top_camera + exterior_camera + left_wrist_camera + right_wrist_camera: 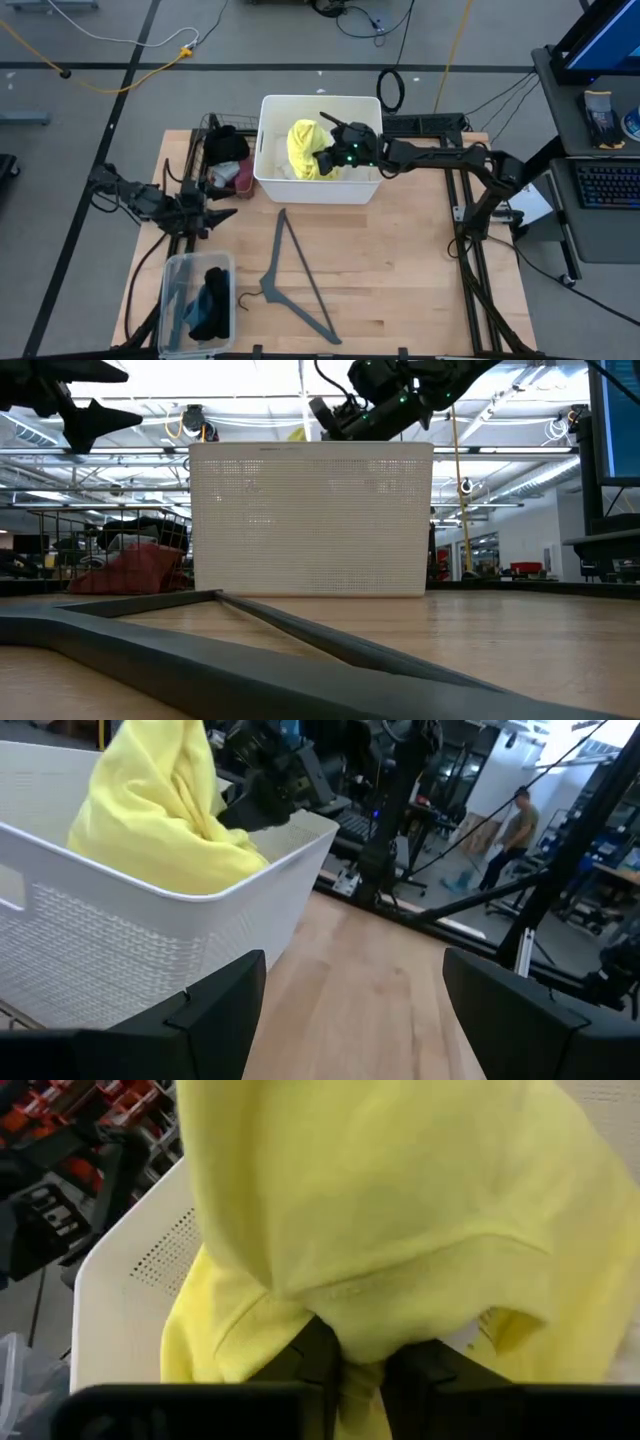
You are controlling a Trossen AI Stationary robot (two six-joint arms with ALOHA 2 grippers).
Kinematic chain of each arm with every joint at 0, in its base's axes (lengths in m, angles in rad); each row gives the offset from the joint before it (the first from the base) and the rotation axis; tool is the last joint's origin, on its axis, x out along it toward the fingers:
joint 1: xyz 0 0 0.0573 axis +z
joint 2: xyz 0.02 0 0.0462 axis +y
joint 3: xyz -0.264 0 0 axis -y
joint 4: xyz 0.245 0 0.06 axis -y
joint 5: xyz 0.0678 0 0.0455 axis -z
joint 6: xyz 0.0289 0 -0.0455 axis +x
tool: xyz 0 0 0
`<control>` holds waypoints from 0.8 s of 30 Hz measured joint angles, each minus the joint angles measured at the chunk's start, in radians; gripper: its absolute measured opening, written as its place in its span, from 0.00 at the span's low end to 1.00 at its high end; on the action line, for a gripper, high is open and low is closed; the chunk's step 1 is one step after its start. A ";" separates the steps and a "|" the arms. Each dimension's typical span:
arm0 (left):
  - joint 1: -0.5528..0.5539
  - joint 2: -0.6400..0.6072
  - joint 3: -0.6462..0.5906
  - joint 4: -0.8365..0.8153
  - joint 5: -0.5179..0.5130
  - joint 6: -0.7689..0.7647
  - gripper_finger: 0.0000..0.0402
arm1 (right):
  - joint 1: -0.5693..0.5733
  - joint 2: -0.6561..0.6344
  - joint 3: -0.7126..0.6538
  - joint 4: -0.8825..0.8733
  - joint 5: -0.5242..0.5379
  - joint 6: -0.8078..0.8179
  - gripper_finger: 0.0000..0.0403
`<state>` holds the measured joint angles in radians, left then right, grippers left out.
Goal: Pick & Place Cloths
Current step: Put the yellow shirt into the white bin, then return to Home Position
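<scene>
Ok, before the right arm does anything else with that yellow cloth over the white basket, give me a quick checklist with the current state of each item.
1. Right gripper shut on the yellow cloth: ok, fabric pinched between its fingers in the right wrist view.
2. Cloth hanging over the white basket: ok.
3. Cloth fully clear of the basket rim: no, still partly inside.
4. Left gripper open and empty, away from the basket: ok.
5. Grey hanger lying on the table, out of the way: ok.
</scene>
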<state>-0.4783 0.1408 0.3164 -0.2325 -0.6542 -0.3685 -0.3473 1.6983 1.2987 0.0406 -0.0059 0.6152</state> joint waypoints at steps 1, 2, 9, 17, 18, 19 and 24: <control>0.003 -0.015 -0.004 -0.004 0.002 0.002 0.77 | 0.000 0.006 0.000 0.004 0.000 0.000 0.09; 0.005 -0.030 -0.008 -0.008 0.005 0.002 0.77 | 0.000 0.011 0.000 0.011 -0.001 0.001 0.11; 0.015 -0.103 -0.065 -0.026 0.014 -0.011 0.77 | -0.005 0.016 0.000 0.037 -0.007 -0.008 0.29; 0.015 -0.117 -0.115 -0.029 0.000 -0.073 0.77 | -0.005 0.000 0.000 0.051 -0.025 -0.054 0.38; 0.015 -0.117 -0.117 -0.033 0.000 -0.079 0.77 | -0.005 -0.008 -0.001 0.045 -0.024 -0.071 0.39; 0.015 -0.117 -0.117 -0.040 0.000 -0.084 0.77 | -0.005 -0.016 -0.002 0.050 -0.024 -0.089 0.40; 0.015 -0.116 -0.117 -0.042 0.001 -0.078 0.77 | 0.000 -0.074 0.000 0.031 -0.022 -0.122 0.39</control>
<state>-0.4633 0.0246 0.1989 -0.2745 -0.6537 -0.4466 -0.3474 1.6240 1.2984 0.0719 -0.0282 0.4930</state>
